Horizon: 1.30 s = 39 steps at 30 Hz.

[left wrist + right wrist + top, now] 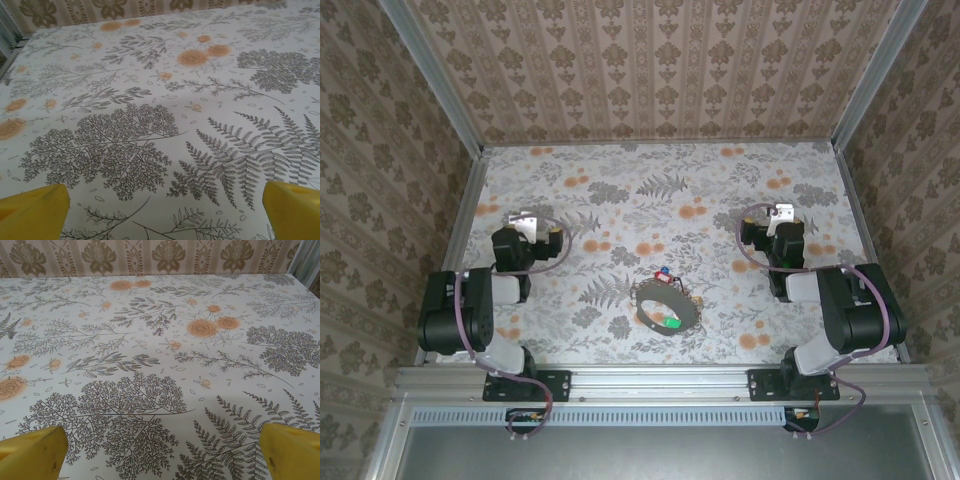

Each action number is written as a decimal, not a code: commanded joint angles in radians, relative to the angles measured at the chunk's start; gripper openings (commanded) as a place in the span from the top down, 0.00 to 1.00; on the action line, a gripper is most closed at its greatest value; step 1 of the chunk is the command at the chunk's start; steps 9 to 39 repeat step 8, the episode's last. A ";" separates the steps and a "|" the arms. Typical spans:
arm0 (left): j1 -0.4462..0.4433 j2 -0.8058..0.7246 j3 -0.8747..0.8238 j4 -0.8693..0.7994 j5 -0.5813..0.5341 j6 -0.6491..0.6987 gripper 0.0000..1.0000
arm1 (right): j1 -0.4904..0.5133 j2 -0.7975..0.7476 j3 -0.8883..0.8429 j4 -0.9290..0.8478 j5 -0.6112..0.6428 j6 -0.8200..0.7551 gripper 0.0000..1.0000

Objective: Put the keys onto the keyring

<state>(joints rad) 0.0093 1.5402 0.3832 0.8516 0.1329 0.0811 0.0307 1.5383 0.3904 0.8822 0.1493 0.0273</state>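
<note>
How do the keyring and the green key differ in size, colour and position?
The keyring is a large dark hoop; the green key is a tiny bright speck. The keyring encloses a patch of table; the green key lies inside that patch. Both rest on the table.

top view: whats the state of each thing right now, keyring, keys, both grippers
keyring: lying flat on the table between the arms, untouched
red and blue keys: lying at the ring's far rim; cannot tell if threaded on
green key: lying inside the hoop, near its near rim
left gripper: open, empty, over bare table
right gripper: open, empty, over bare table
</note>
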 commanded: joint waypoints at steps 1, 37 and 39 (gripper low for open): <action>-0.016 -0.005 0.023 -0.004 -0.092 -0.020 0.00 | 0.005 -0.009 0.009 -0.009 0.003 0.013 0.00; -0.017 -0.006 0.026 -0.008 -0.096 -0.023 0.00 | 0.005 -0.009 0.008 -0.009 0.002 0.013 0.00; -0.017 -0.006 0.026 -0.008 -0.096 -0.023 0.00 | 0.005 -0.009 0.008 -0.009 0.002 0.013 0.00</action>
